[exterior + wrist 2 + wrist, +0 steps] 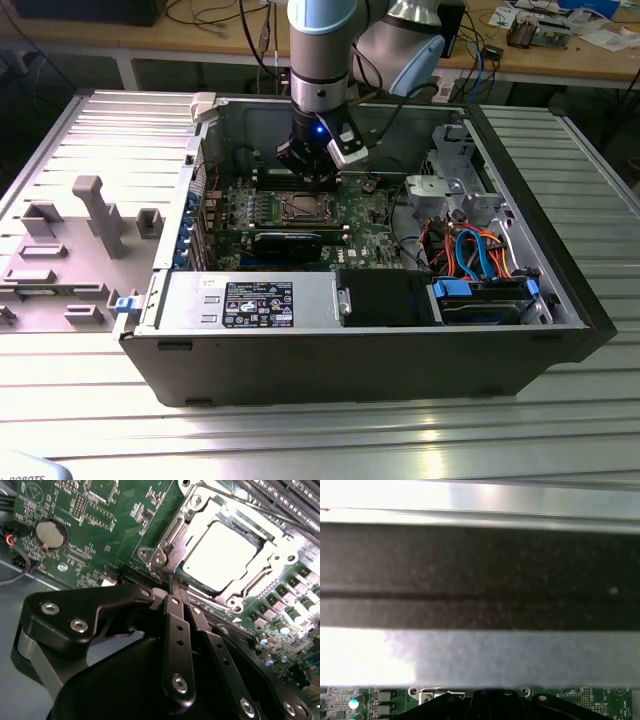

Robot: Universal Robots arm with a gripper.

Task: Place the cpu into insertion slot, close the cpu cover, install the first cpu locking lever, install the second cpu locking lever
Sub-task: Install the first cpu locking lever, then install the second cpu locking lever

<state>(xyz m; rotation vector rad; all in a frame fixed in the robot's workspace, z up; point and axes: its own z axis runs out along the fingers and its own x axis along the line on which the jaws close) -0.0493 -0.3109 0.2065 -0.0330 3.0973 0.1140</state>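
second wrist view: cpu (226, 555) flat in insertion slot (187, 517), cpu cover (260, 572) down

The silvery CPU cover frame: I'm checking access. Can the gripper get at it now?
Probably yes. The black gripper sits right at the corner of the silvery square cover frame, which lies flat around the silver-grey chip, nothing between them.

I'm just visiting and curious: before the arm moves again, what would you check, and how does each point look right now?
1. Chip seated in its socket: ok, it lies flat inside.
2. Metal cover frame down over the chip: ok, it looks closed.
3. Locking levers latched: cannot tell.
4. Gripper closed and empty: ok, fingers together at the socket's corner.
5. Blue cables away from the arm: ok.
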